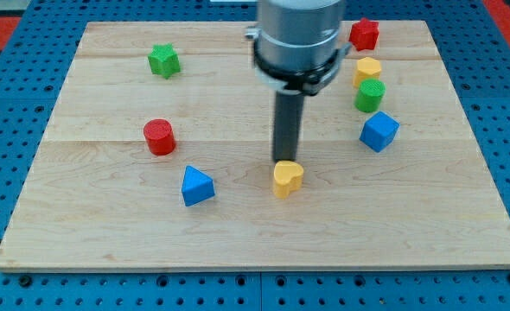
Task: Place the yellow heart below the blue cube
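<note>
Toward the view's bottom lies the small yellow heart-shaped block, a glossy plastic piece with its lobes turned to the lower right and its point toward the view's upper left, sitting a little below the middle of the pale wooden board. My tip — the lower end of the straight dark rod — stands right at the heart's upper edge, touching it or very nearly so; the rod has nothing to close or open and holds nothing, it only rests against the block from the view's top side. To the view's left of the heart, at about the same depth, sits the blue triangular wedge block, apart from it. Farther up on the left is the red cylinder block. On the right, up and well apart from the heart, stands the blue cube; just above it comes the green cylinder block, and touching that from above, a second yellow block whose shape I cannot make out. Farthest back are the green star-shaped block at the left and the red star-like block at the right. There are no containers on the board; every block lies loose on the bare wood.
</note>
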Controlling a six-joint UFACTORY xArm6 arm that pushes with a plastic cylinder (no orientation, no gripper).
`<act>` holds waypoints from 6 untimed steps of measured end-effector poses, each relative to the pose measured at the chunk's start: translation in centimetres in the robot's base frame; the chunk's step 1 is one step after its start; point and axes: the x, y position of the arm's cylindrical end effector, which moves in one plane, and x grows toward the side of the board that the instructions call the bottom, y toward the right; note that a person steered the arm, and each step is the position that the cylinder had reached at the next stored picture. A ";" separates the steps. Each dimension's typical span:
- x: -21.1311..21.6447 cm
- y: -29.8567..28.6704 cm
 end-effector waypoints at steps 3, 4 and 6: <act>6.9 -4.3; 8.2 -0.6; 5.2 1.6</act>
